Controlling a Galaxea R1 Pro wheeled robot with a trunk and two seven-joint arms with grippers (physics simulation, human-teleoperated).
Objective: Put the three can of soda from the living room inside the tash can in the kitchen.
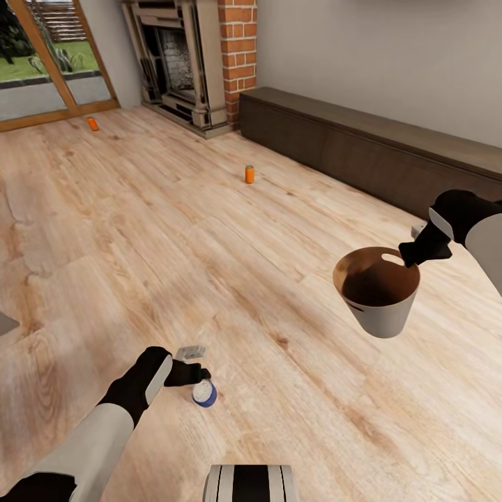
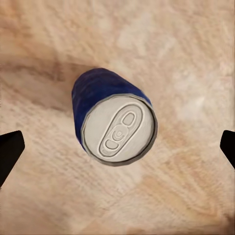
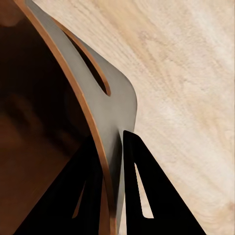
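The left claw (image 1: 199, 376) hangs low over the wood plank floor (image 1: 279, 230), spread wide: in the left wrist view its two black fingertips (image 2: 10, 152) sit at opposite edges with the blue soda can (image 2: 113, 125) between them, touching neither. That close view shows the can's grey top with its pull tab and a strip of blue side; the head view shows the same can (image 1: 204, 393) only as a small blue cylinder on the floor just beyond the claw, close in front of the robot's base (image 1: 251, 483). The right claw (image 1: 406, 259) is closed on the rim of the trash bin (image 1: 380, 293) and holds it up above the floor, its mouth tipped toward the robot. The right wrist view shows what the head view does not: one black finger (image 3: 78, 196) inside the brown wall and one outside the pale grey wall (image 3: 115, 105), just below the slot handle (image 3: 95, 73). Farther out on the floor, the head view shows an orange can (image 1: 249, 174) standing upright near a long dark low cabinet (image 1: 362, 143), and a second orange can (image 1: 93, 124) standing farther off, near the glass door (image 1: 49, 59) and the brick fireplace (image 1: 188, 56).
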